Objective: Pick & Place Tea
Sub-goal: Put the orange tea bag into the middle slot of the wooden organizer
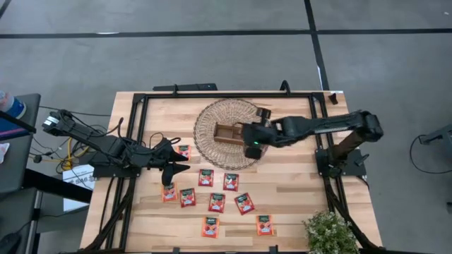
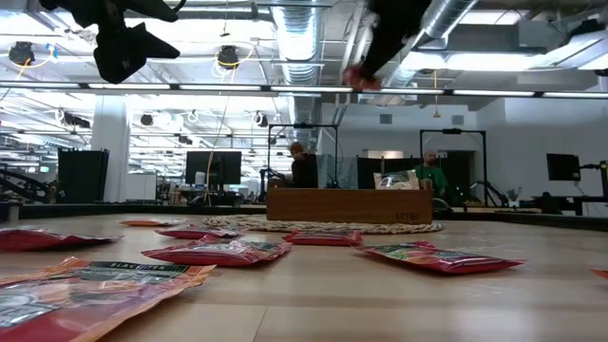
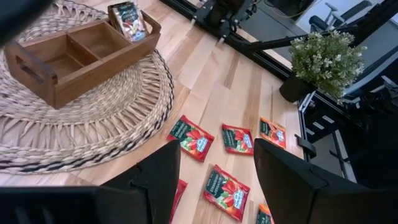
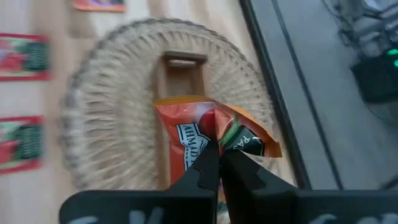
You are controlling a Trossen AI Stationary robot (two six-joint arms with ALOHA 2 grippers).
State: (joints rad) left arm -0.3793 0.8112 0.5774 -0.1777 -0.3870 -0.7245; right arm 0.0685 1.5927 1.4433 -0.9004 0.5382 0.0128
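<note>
Where wooden table (image 1: 296,204) meets grey floor (image 1: 212,56), woven mat (image 1: 212,152), potted plant (image 1: 330,231).

Tray (image 1: 227,132) on mat (image 1: 212,149), sachets (image 1: 217,202) beside.

Grey floor (image 1: 212,56), ceiling ducts (image 2: 446,19), distant monitors (image 2: 211,166)

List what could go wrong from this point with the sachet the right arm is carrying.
The right gripper pinches the red sachet only at one crumpled edge, so it may slip out. It hangs above the wooden tray, whose end compartment already holds a sachet; a drop could land on the woven mat instead.
</note>
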